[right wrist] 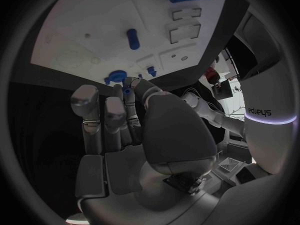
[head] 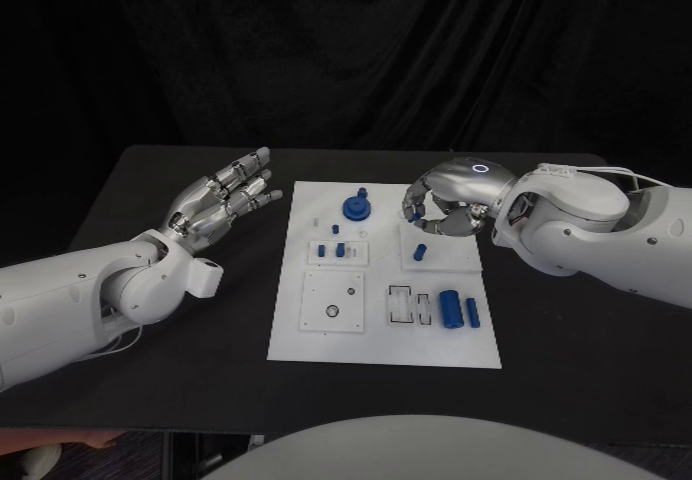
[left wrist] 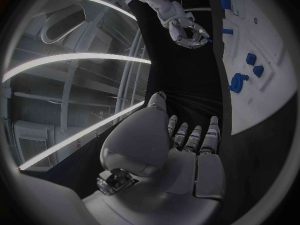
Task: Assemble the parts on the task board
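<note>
- left hand [head: 221, 203]: fingers spread, grasping nothing, beside task board [head: 289, 300]
- right hand [head: 440, 205]: fingertips pinching small blue part [right wrist: 127, 91] above board

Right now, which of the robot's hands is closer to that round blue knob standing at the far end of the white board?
The right hand. It hovers over the board just beside the blue knob, pinching a small blue piece. The left hand hangs open off the board's other side.

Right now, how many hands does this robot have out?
2: the left hand open beside the task board; the right hand above its far end, pinching a small blue part.
</note>
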You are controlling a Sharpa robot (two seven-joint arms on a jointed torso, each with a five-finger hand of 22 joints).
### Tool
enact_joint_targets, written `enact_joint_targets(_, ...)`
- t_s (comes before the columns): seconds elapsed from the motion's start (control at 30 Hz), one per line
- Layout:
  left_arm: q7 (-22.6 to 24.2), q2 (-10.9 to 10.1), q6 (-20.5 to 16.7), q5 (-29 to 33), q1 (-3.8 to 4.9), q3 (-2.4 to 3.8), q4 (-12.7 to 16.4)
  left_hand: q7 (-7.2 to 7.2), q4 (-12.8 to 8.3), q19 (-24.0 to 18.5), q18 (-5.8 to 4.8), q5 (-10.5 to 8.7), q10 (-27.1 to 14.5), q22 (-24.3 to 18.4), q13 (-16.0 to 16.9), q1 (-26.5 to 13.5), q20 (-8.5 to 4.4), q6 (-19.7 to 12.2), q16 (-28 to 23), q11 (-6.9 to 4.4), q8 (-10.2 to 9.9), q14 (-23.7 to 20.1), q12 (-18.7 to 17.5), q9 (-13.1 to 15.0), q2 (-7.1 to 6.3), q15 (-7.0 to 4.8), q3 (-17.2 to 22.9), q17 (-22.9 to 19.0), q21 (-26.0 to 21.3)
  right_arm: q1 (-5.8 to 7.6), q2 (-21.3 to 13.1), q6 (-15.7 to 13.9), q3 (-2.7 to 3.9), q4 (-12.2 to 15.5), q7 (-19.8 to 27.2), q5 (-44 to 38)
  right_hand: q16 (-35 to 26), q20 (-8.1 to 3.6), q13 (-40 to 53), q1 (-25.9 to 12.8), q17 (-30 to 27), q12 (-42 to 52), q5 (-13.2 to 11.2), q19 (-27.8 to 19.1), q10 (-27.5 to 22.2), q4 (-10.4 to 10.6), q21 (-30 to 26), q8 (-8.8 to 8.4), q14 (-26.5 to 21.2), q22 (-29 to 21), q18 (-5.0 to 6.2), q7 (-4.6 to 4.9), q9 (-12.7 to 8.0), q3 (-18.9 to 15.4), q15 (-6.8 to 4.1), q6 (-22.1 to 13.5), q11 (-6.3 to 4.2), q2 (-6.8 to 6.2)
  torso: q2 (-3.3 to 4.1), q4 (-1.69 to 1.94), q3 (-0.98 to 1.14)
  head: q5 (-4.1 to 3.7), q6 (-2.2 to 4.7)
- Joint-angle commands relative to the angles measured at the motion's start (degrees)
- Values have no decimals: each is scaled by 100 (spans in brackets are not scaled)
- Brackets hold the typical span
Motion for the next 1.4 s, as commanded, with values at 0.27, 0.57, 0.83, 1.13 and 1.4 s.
enact_joint_targets(0.27,502,20,32,36,-96,5,6,91,-58,11,85,44,0,-35,8,52,-6,8,17,40,3,-2,23,8,12,31,14,3,8,-124,599,926,-1,232,-176,-120,1,102,-133,5,3,-242,-97,-18,-66,48,-49,-250,-11,611,-37,74,-212,87,103,-102,121,13,7,-7,-21,307,-1)
enact_joint_targets(0.57,544,40,94,36,-222,5,-20,118,-90,-27,83,49,11,-118,10,73,-21,28,4,49,6,-32,36,11,10,6,21,-4,-17,-380,1260,900,0,-77,-70,-409,42,120,-198,8,46,-334,-53,-16,-39,54,-27,-332,6,615,-35,83,-299,110,116,-54,135,4,-8,22,0,532,-1)
enact_joint_targets(0.83,568,70,170,36,-264,6,-59,114,-158,-172,95,54,0,-370,5,68,-109,17,-43,45,3,-134,18,9,1,-113,2,-28,-104,-549,1586,770,1,-270,-28,-690,126,126,-236,-2,140,-384,-47,27,0,53,78,-395,56,639,-50,83,-359,110,118,-26,135,-26,22,48,10,570,-1)
enact_joint_targets(1.13,550,95,201,36,-275,6,-66,128,-169,-189,95,60,-6,-396,3,71,-119,15,-46,41,3,-141,8,8,13,-117,8,-29,-114,-668,1690,735,1,-405,-70,-932,154,129,-265,-6,163,-423,-75,44,35,49,118,-448,72,646,-54,80,-410,112,118,8,134,-45,37,56,10,632,-1)
enact_joint_targets(1.4,537,84,194,36,-278,6,-55,135,-174,-197,95,62,-9,-411,3,74,-122,13,-46,39,2,-143,5,8,21,-117,13,-29,-119,-704,1637,669,0,-374,-83,-1018,137,129,-283,-4,136,-452,-77,30,37,42,86,-477,57,636,-47,78,-436,116,118,28,135,-59,37,47,8,674,-1)
